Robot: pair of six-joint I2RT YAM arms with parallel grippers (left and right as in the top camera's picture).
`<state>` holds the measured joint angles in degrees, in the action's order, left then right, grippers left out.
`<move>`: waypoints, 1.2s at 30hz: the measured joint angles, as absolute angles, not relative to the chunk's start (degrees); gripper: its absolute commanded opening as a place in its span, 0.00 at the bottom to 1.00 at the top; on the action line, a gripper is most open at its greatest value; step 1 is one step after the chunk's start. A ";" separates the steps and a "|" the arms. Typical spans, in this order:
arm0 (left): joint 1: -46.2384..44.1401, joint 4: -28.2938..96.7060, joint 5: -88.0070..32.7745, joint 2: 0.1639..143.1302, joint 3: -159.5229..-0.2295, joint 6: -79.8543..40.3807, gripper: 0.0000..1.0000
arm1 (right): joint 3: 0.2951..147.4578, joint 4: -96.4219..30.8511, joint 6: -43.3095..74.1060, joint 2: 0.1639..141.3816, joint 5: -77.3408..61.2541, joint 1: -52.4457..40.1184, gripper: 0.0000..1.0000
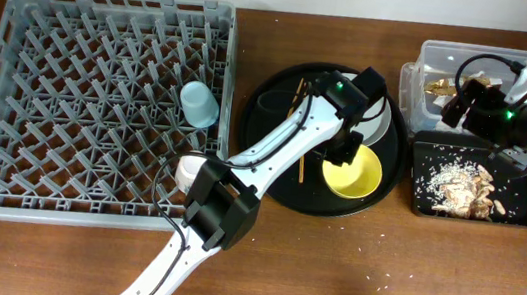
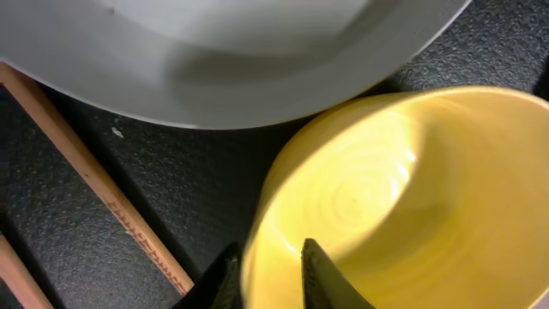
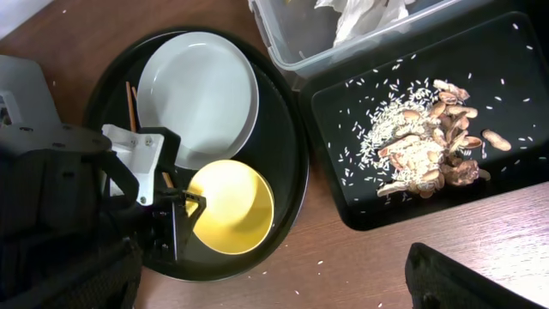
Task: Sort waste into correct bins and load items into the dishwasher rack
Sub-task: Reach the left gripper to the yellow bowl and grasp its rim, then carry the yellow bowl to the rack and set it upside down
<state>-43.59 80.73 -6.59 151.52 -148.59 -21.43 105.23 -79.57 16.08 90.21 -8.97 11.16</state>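
Note:
The yellow bowl (image 1: 356, 174) sits on the round black tray (image 1: 281, 89) beside the white-grey plate (image 1: 379, 123). My left gripper (image 1: 343, 157) is closing on the bowl's rim (image 2: 360, 197), one finger inside and one outside (image 2: 270, 279). Chopsticks (image 2: 103, 197) lie on the tray next to it. My right gripper (image 3: 274, 287) is open and empty, high above the table near the clear tub (image 1: 465, 62). The tub holds a white napkin (image 3: 360, 13). The shallow black tray (image 3: 515, 69) holds food scraps and rice (image 3: 420, 146). The light-blue cup (image 1: 198, 104) stands in the grey rack (image 1: 49, 91).
A small whitish cup (image 1: 185, 167) sits at the rack's near right corner, by my left arm. Loose rice grains (image 1: 383, 278) lie on the wooden table in front of the round tray. The plate (image 3: 197, 90) and bowl (image 3: 232, 206) touch or nearly touch.

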 measured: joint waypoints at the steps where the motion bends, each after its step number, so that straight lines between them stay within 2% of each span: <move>1: -43.59 80.73 -6.52 151.52 -148.59 -21.52 0.05 | 105.23 -79.57 16.01 90.21 -8.97 11.16 0.98; 2: -43.59 80.71 -6.46 151.52 -148.59 -21.63 0.01 | 105.23 -79.57 16.01 90.21 -8.95 11.16 0.98; 9: -43.55 82.13 -5.78 151.52 -148.68 -21.69 0.01 | 105.23 -79.57 15.86 90.21 -8.84 11.16 0.98; 14: -40.34 92.71 1.67 150.65 -157.25 -21.65 0.01 | 105.23 -79.57 15.84 90.21 -8.84 11.16 0.99; 17: -32.51 94.98 9.39 143.28 -165.95 -20.36 0.01 | 105.23 -79.59 15.84 90.21 -8.84 11.16 0.98; 19: -28.21 94.41 18.33 137.19 -168.81 -19.44 0.01 | 105.23 -79.59 15.81 90.21 -8.84 11.16 0.99; 21: -24.12 92.53 32.64 131.28 -170.52 -19.00 0.01 | 105.23 -79.59 15.81 90.21 -8.84 11.16 0.98; 26: -17.72 87.35 55.07 133.14 -169.51 -18.26 0.01 | 105.23 -79.70 15.84 90.21 -8.84 11.16 0.98; 30: -16.64 82.00 61.91 140.57 -168.70 -14.17 0.01 | 105.23 -79.72 15.84 90.21 -8.84 11.16 0.98; 36: -18.20 80.31 62.59 148.62 -167.87 -11.86 0.01 | 105.23 -79.72 15.79 90.21 -8.84 11.16 0.98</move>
<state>-18.20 80.31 62.59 148.62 -167.87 -11.86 105.23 -79.72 15.79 90.21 -8.84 11.16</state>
